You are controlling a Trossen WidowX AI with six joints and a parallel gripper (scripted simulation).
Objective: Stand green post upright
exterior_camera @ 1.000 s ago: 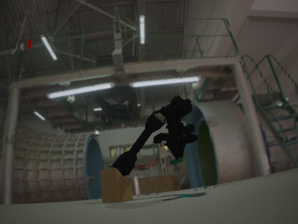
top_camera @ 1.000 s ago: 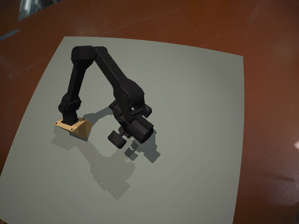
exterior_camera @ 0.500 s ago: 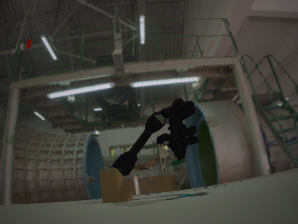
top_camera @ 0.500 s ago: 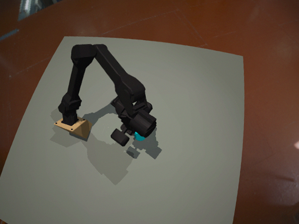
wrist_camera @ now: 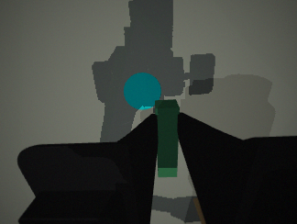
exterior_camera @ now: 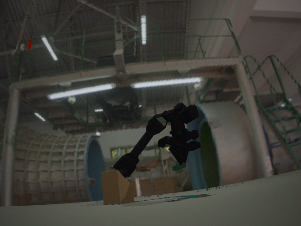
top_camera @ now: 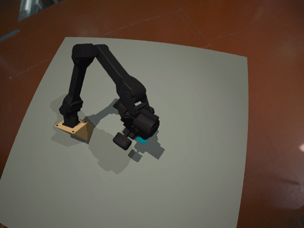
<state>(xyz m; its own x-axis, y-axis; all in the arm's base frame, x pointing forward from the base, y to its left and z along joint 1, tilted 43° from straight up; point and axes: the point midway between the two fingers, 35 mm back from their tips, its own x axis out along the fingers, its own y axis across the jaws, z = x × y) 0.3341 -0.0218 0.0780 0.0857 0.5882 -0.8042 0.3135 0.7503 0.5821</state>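
Note:
The green post (exterior_camera: 178, 166) (wrist_camera: 168, 138) is held between the fingertips of my gripper (exterior_camera: 182, 163) (wrist_camera: 166, 118), high above the table. In the exterior view the post lies nearly level, slightly tilted, sticking out to the left of the fingertips. My gripper points down and is shut on the post. The cyan circle (top_camera: 142, 140) (exterior_camera: 189, 197) (wrist_camera: 142, 91) is flat on the table, mostly in the arm's shadow. In the wrist view it shows just beyond the post's far end and a little to the left. In the top view the arm hides the post and part of the circle.
The arm's tan wedge-shaped base (top_camera: 84, 131) (exterior_camera: 111, 188) stands on the grey-green table (top_camera: 195, 174) to the left of the circle in the top view. The arm arches from it to above the circle. The arm's shadows lie around the circle.

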